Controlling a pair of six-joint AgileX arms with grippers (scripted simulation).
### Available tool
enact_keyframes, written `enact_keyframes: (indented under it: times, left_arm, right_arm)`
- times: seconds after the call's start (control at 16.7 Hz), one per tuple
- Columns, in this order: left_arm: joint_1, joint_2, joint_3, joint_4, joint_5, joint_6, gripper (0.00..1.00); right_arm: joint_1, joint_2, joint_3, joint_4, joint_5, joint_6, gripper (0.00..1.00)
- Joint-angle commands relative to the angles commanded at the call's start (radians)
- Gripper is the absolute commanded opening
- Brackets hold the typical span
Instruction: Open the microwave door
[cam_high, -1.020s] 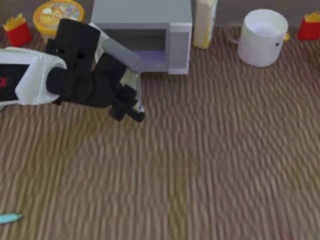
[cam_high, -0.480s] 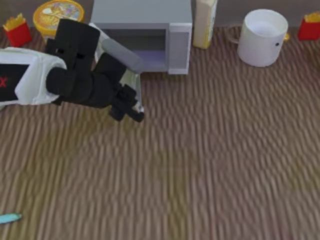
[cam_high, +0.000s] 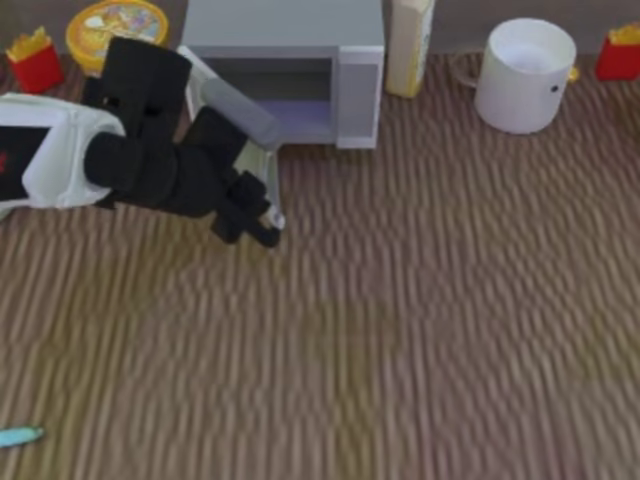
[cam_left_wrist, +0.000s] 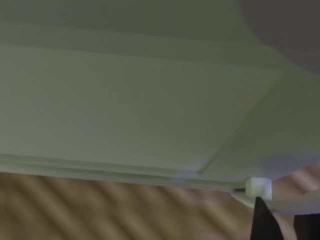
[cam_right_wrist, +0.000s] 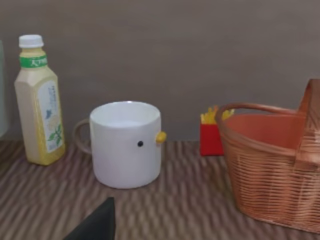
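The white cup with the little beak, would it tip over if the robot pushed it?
Probably not easily: the white cup looks wide and squat, standing upright on the table. It would likely slide instead. Its smooth sides may be slippery, and its handle could snag.

Clutter along table's far edge, plus basket.
White cup (cam_high: 526, 75) w/ yellow beak at right, pale bottle (cam_high: 409, 45) w/ green band beside it, fries boxes (cam_high: 33, 60) both corners, yellow bowl (cam_high: 115, 26) at left, wicker basket (cam_right_wrist: 277, 160), teal item (cam_high: 18, 436) near left edge.
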Motion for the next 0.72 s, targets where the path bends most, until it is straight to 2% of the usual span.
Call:
enact_keyframes:
  times: [0.18, 0.72]
  left_arm:
    - [0.013, -0.002, -0.004, -0.01, 0.015, 0.026, 0.0]
    - [0.013, -0.002, -0.004, -0.01, 0.015, 0.026, 0.0]
  right_arm:
    - [0.0, 0.0, 0.0, 0.0, 0.0, 0.0, 1.0]
    - [0.0, 0.0, 0.0, 0.0, 0.0, 0.0, 1.0]
